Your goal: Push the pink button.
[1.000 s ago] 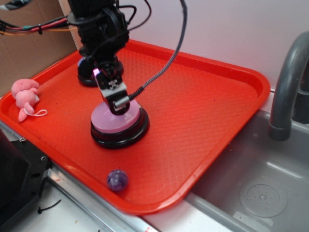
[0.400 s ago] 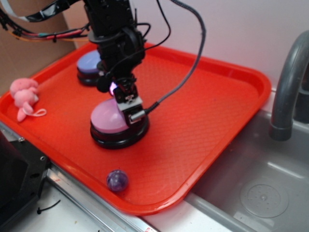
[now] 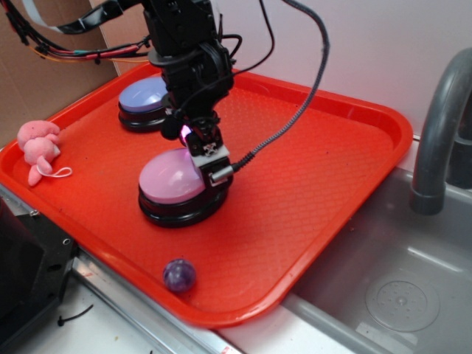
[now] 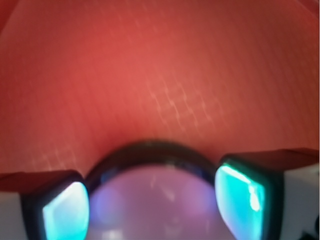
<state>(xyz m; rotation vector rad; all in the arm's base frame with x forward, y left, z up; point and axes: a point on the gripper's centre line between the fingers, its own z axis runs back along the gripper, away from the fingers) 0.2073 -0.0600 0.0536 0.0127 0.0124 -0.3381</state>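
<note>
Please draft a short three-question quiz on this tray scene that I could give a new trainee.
1. True or false: the gripper is over the large round buzzer button with the lavender-blue dome.
2. Which item lies nearest the front rim of the red plastic tray? A) the small pink plush toy B) the small dark purple ball C) the lavender-blue button
3. Fill in: in the wrist view, the two fingers stand on either side of the ____ dome.

Key
1. False: it is at the large round buzzer button with the pale-pink dome.
2. B.
3. Pale-pink; the fingers are spread apart.
</note>
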